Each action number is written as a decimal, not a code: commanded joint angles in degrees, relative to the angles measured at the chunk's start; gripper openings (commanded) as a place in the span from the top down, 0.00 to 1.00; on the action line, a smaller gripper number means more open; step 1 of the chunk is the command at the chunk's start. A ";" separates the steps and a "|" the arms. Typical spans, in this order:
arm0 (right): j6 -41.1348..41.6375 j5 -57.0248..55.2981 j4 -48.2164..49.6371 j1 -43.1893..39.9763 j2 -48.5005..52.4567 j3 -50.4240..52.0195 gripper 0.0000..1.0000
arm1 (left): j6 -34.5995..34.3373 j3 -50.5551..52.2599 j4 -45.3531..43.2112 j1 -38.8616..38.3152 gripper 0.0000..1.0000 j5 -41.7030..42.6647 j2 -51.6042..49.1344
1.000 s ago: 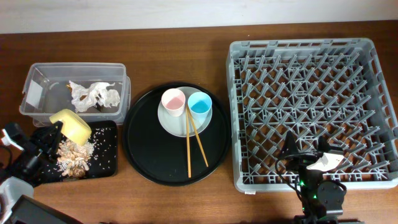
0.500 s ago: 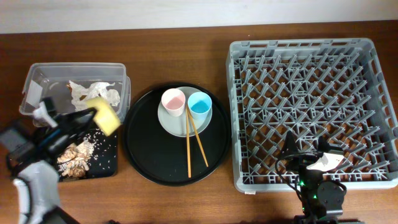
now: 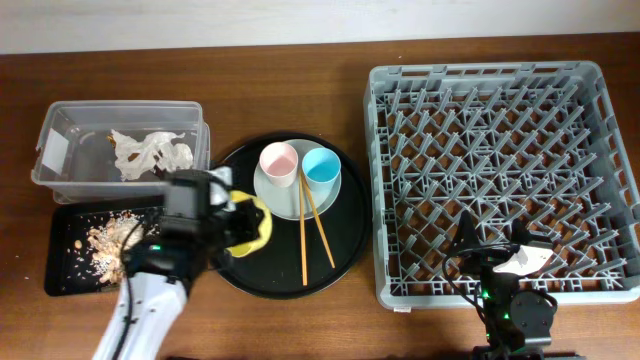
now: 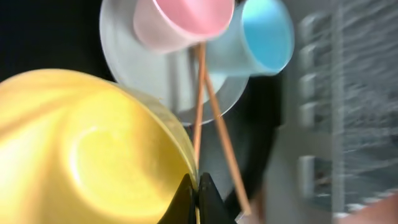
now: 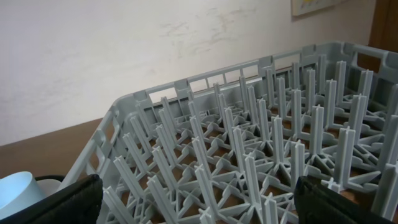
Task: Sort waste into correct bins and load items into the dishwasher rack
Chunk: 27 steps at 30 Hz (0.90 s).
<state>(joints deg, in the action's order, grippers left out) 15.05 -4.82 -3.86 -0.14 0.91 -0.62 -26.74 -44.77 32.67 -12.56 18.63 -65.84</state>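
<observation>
My left gripper (image 3: 238, 222) is shut on the rim of the yellow bowl (image 3: 255, 232) and holds it over the left part of the round black tray. In the left wrist view the fingers (image 4: 196, 186) pinch the bowl's rim (image 4: 93, 149). The pink cup (image 3: 279, 163), light-blue cup (image 3: 321, 168) and chopsticks (image 3: 304, 235) rest on the grey-green plate (image 3: 290, 198). Food scraps (image 3: 110, 238) lie in the shallow black tray (image 3: 60, 275). Tissue (image 3: 150, 150) lies in the clear tub (image 3: 60, 125). My right gripper (image 3: 500, 258) is open and empty at the front of the dishwasher rack (image 3: 500, 150).
The round black tray (image 3: 260, 275) sits between the bins and the rack. The right wrist view shows rows of upright rack pegs (image 5: 249, 143) ahead of the gripper (image 5: 199, 205) and the light-blue cup (image 5: 18, 190) at the lower left.
My left arm has carried the yellow bowl rightwards from above the shallow black tray to over the round tray. The right arm has not moved.
</observation>
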 commanded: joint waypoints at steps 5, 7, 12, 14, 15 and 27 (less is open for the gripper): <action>0.48 0.13 0.09 -0.26 -0.44 0.31 0.02 | 1.33 -0.04 1.29 -12.24 1.00 -25.18 -7.06; 0.46 -0.11 0.15 -0.26 -0.44 -0.02 0.02 | 1.31 -0.04 1.07 -12.48 1.00 -25.99 -8.81; 0.46 0.22 -3.13 -0.26 -0.31 -6.03 0.02 | 1.31 -0.04 0.09 -12.41 0.95 -27.26 -12.02; 0.46 0.94 -6.49 -0.24 0.66 -11.69 0.02 | 1.31 -0.04 -0.09 -12.41 0.63 -27.50 -12.46; 0.46 1.68 -7.98 -0.26 1.51 -14.25 0.02 | 1.31 -0.04 -0.39 -12.41 0.52 -27.50 -12.46; 0.46 31.47 -50.56 -0.24 45.72 -63.63 0.01 | 1.33 -17.22 5.73 -2.32 0.27 -26.91 -9.77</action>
<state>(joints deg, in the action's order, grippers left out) 15.11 14.92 -47.00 -0.14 35.48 -53.78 -25.93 -54.70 35.92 -20.32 -7.86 -77.60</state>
